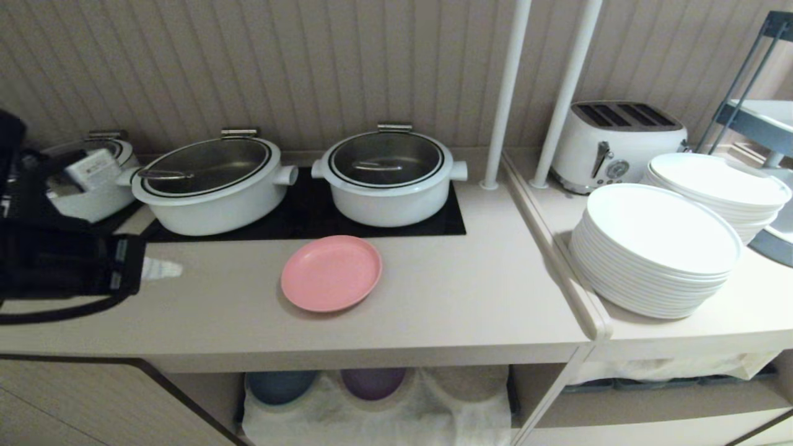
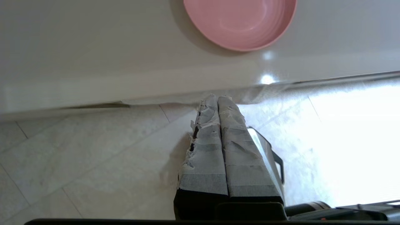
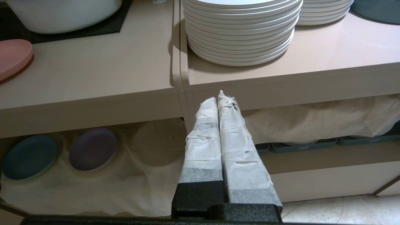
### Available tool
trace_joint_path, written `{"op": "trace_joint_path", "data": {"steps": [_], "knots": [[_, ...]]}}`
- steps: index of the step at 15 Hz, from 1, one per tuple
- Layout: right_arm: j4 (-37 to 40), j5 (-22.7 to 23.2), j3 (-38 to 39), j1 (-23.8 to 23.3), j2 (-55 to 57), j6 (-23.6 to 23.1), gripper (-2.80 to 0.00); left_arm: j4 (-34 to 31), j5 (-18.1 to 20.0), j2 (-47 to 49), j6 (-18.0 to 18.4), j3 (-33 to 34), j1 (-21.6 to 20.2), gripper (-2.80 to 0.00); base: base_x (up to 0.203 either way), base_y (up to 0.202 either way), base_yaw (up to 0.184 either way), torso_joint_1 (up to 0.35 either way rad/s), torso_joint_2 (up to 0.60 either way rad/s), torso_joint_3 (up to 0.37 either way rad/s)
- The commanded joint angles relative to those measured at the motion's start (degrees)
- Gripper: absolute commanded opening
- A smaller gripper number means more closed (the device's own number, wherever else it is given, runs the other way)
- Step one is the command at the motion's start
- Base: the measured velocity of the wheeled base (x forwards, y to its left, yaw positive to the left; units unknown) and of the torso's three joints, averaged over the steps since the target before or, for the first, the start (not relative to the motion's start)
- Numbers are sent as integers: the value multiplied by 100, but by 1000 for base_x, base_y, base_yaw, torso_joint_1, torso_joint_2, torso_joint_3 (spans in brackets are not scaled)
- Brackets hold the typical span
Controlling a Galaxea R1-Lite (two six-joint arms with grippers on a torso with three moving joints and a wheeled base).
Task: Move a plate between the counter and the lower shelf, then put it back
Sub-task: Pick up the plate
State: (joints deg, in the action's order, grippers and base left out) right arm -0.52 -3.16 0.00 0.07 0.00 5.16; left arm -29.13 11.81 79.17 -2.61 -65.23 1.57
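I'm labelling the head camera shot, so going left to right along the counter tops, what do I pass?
Left gripper at the left edge → white pot → larger white pot → pink plate → smaller white pot → two white poles → toaster → stacked white plates.

Head view looks down on the counter (image 1: 433, 310); both wrist views share its front edge from lower.
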Motion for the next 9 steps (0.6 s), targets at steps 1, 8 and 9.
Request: {"op": "trace_joint_path", "data": {"steps": [1, 8, 9], "knots": [[-7, -1, 0, 1, 3, 2, -280, -282, 13, 1015, -50, -689, 113, -280, 0, 0, 0, 0, 0, 0], [0, -1, 0, 1, 8, 2, -280, -1058, -41, 2401, -442, -1962, 460, -280, 0, 0, 0, 0, 0, 0], [-9, -1, 0, 1, 0, 2, -280, -1125, -58, 2543, -439, -2068, 471, -280, 0, 0, 0, 0, 0, 0]]}}
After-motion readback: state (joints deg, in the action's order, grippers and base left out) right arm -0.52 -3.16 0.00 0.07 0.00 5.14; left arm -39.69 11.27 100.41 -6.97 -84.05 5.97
